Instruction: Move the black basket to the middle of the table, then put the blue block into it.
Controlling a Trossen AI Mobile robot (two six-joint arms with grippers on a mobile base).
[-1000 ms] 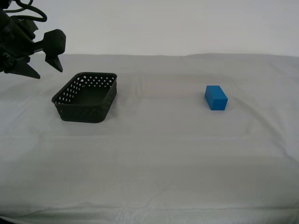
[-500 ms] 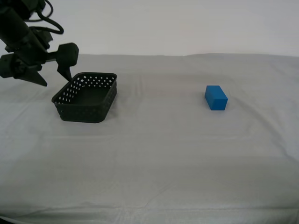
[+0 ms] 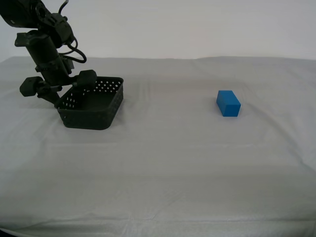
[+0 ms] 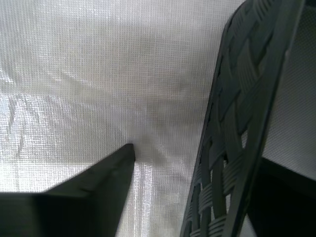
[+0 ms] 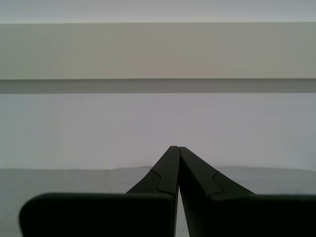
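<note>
The black basket [image 3: 90, 119] stands on the table [image 3: 173, 168] at the exterior view's left. My second gripper [image 3: 66, 95] is open and low over the basket's far left wall. In the second wrist view the gripper [image 4: 207, 173] straddles the woven wall [image 4: 237, 123], with one finger [image 4: 106, 175] on the cloth outside it and apart from it. The blue block [image 3: 228, 103] lies alone on the cloth at the exterior view's right. My first gripper [image 5: 177, 148] is shut and empty, facing a plain wall; it does not show in the exterior view.
The slightly wrinkled grey-white cloth stretches between the basket and the block and down to the table's front edge [image 3: 148, 228]. A plain pale wall [image 3: 197, 24] stands behind the table.
My second gripper has come down and to the right, from above and left of the basket to its far left wall. The basket and the block have not moved.
</note>
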